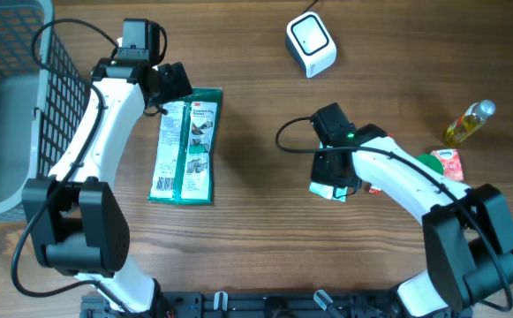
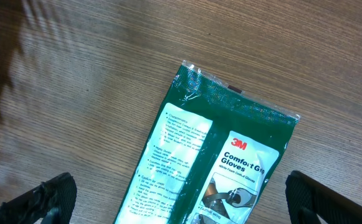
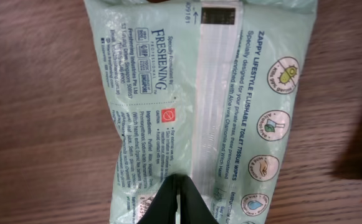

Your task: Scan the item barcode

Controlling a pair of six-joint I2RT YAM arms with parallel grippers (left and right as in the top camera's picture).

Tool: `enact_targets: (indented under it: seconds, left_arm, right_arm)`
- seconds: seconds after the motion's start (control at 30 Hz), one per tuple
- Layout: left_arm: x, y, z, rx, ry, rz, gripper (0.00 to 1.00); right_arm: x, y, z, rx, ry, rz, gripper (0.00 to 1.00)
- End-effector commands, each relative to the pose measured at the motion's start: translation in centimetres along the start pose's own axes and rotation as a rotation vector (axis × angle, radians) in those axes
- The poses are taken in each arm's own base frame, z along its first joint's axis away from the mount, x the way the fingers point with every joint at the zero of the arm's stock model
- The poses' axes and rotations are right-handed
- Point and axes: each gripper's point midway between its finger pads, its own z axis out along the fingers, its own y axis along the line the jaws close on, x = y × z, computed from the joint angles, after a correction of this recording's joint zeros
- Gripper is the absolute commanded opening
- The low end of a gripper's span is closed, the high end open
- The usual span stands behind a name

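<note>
Worktop [image 1: 238, 265]: brown woodgrain, one level surface.
Right fingers [image 3: 167, 208]: clenched on the middle of the wipes pack [image 3: 199, 106], on the robot's side of the scanner [image 1: 311, 44] and well apart from it.
Wipes pack: soft film pouch. Judged light, floppy and rather slick (best pinched at a crimped end, with the print left uncovered).
Left fingers [image 2: 50, 196]: released and holding nothing, over a gloves packet [image 1: 185, 146] lying flat, well left of the scanner.
</note>
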Motion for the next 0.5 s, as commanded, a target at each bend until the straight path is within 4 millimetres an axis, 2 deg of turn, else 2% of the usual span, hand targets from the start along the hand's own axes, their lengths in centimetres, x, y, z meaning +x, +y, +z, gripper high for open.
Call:
enact_targets:
  seconds: [0.0,0.13,0.3,0.37,0.47]
  left_arm:
    - [-0.3,0.1,-0.2,-0.006,-0.011,0.003,1.0]
    - [-0.3,0.1,-0.2,-0.006,-0.011,0.003,1.0]
    - [-0.3,0.1,-0.2,-0.006,-0.011,0.003,1.0]
    - [-0.3,0.1,-0.2,-0.006,-0.011,0.003,1.0]
    - [-0.3,0.1,-0.2,-0.006,-0.011,0.003,1.0]
  right_arm:
    - [-0.8,-3.5,1.1,0.093,-0.001,0.045,0.04]
    - [-3.2,-4.6,1.1,0.077,-0.059,-0.021,0.04]
    - [-4.8,-6.2,0.9,0.082,-0.086,-0.014,0.05]
    - [-6.3,-6.5,-0.2,0.069,-0.104,-0.014,0.06]
    - [-7.7,-4.6,-3.1,-0.004,-0.088,-0.033,0.13]
